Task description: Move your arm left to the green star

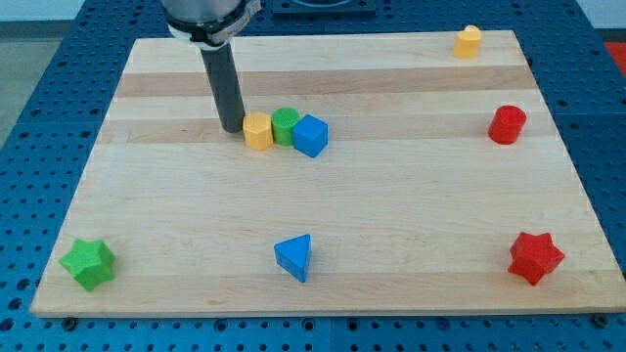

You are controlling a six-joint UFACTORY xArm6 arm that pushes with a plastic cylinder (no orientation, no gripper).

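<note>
Barely begun: your dark rod's tip (231, 128), no pincer fitted so none to report, stood beside the yellow hexagonal block (257, 130), well apart from the green star-shaped block (88, 263) at lower left.

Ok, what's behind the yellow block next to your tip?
Behind the yellow block, a green block is wedged against the blue cube. Its lower left is hidden. My tip sits at yellow's left.

My tip (232, 129) down on wooden board (323, 244), just left of yellow block (257, 130). Yellow block, green round block (284, 125), blue cube (310, 135) touching in row (upper middle). Green star (88, 263) at view's bottom left, well apart from tip. Blue triangle (294, 257) bottom centre. Red star (535, 257) bottom right. Red cylinder (507, 124) right. Second yellow block (468, 42) top right.
</note>
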